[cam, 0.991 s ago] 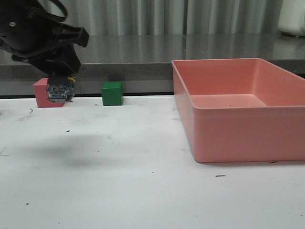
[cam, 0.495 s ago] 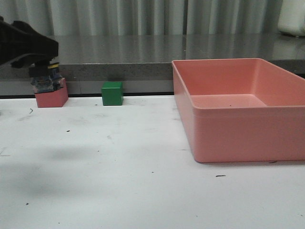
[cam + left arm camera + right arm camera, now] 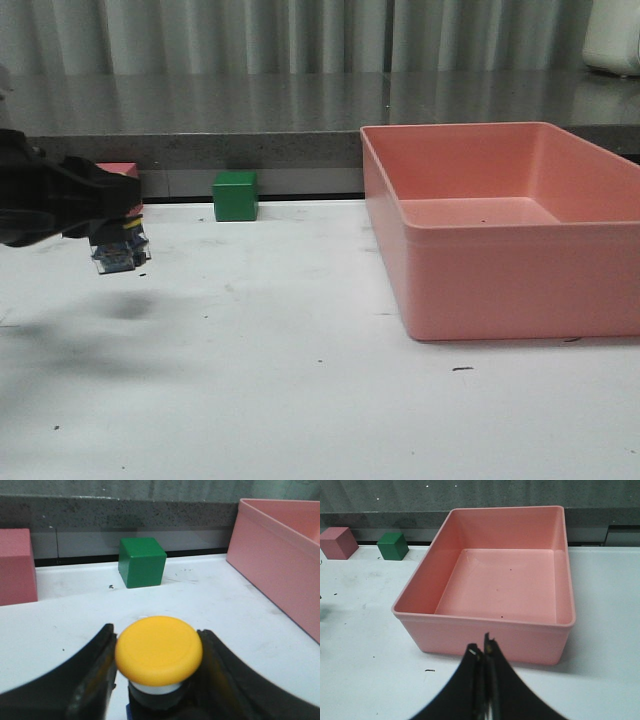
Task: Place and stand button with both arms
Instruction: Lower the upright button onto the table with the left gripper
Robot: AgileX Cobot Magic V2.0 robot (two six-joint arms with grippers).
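Note:
My left gripper (image 3: 112,232) is shut on the button (image 3: 120,250) and holds it above the white table at the left. In the left wrist view the button's yellow cap (image 3: 159,650) sits between my two black fingers (image 3: 97,675), with its black collar below. My left gripper (image 3: 157,672) is held short of the green cube (image 3: 142,562). My right gripper (image 3: 482,652) is shut and empty, near the front side of the pink bin (image 3: 485,630). The right arm is out of the front view.
A green cube (image 3: 236,195) and a pink cube (image 3: 120,171) stand at the table's back edge, the pink one partly behind my left arm. A large pink bin (image 3: 500,275) fills the right side. A grey ledge runs behind the table.
My left gripper has come down and forward with the button, from in front of the pink cube to lower over the table.

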